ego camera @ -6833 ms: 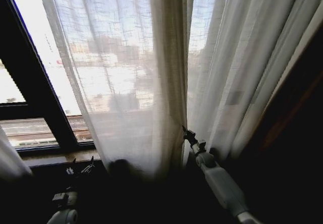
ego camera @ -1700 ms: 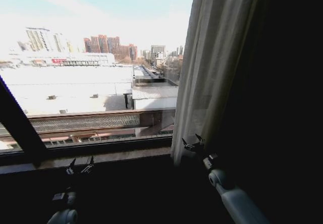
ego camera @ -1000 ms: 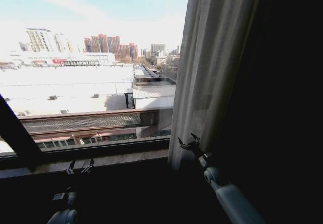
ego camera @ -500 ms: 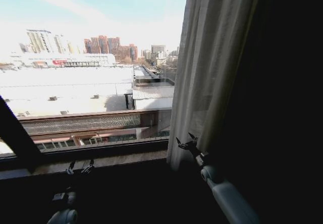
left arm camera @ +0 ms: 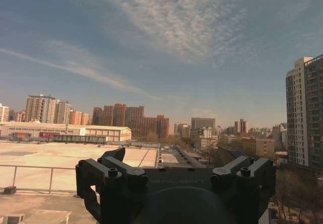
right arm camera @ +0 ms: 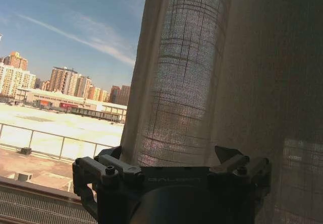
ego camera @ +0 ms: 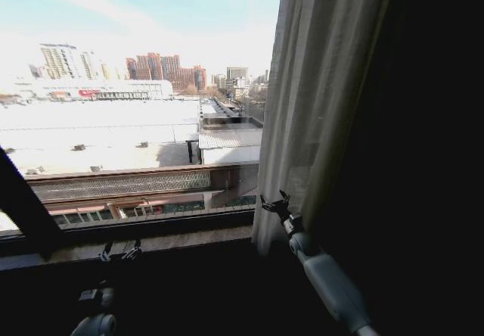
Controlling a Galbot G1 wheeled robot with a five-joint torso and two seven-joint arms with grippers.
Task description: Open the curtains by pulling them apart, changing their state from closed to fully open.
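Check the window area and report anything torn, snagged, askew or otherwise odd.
Nothing stands out. The curtain hangs gathered in even pleats at the window's right side, with no tear visible. The right gripper sits open at its lower edge, not clamped on fabric. The left gripper rests open, low by the window sill.

The right arm reaches forward and up from the near right, its right gripper [ego camera: 274, 202] raised with fingers spread apart, holding nothing. The left arm sits low at the near left, barely lit; its left gripper [ego camera: 121, 250] points up, fingers apparently parted as well.
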